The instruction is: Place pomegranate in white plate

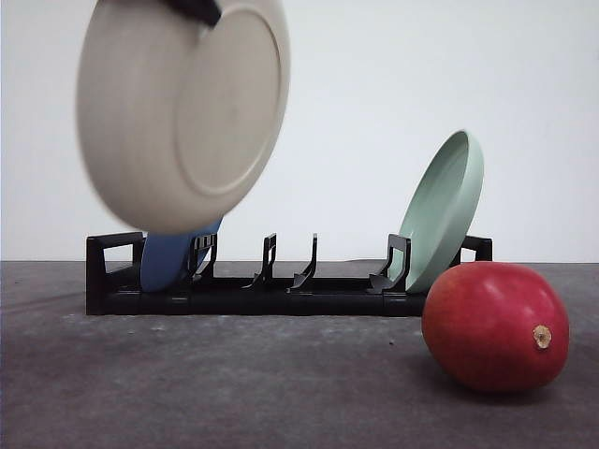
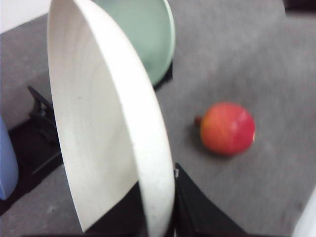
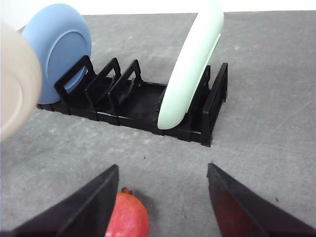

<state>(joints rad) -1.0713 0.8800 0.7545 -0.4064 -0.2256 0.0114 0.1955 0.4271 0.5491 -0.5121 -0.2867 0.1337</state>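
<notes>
White plate (image 1: 178,112) blurred, hiding most of blue plate (image 1: 168,257).

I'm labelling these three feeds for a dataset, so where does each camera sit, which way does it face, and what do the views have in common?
Front view: low at table level, facing forward at the black slotted plate rack; a black bit of the left gripper holds the round off-white plate aloft.
Left wrist view: on the left arm, looking along that held plate's rim toward the glossy red pomegranate; black gripper fingers clamp the rim.
Right wrist view: on the right arm, above the pomegranate, facing the rack; open right gripper.
Shared: all show the pomegranate, the off-white plate and the pale green plate.
</notes>
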